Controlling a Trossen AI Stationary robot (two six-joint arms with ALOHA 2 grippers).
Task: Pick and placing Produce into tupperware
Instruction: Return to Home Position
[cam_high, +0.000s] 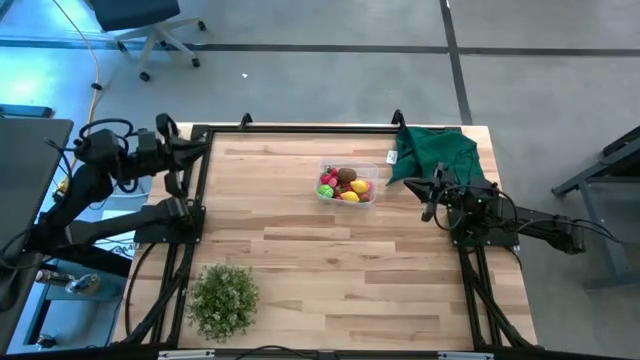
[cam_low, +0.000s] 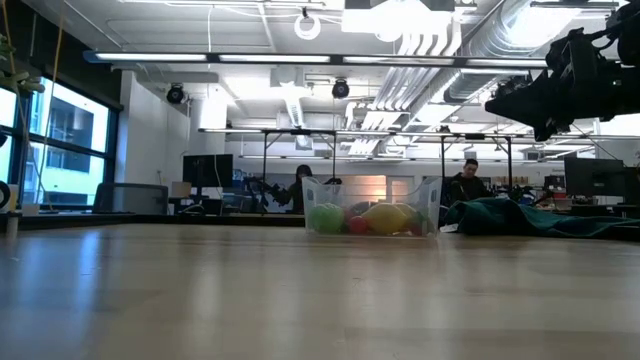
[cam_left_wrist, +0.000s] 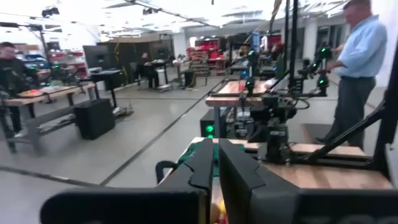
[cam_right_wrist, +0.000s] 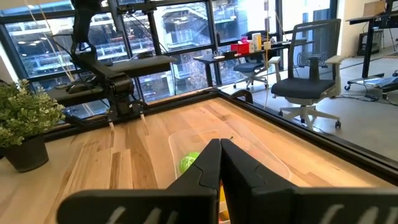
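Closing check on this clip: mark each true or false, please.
1. The produce sits inside the tupperware. True.
2. Some fruit lies loose on the table. False: none shows outside the tub.
3. The left gripper and right gripper are shut and empty, at the table's sides. True.
4. The green cloth covers the tub. False: it lies beside it, on the right arm's side.
5. The plant touches the tub. False: it stands well apart, near a corner on the left arm's side.
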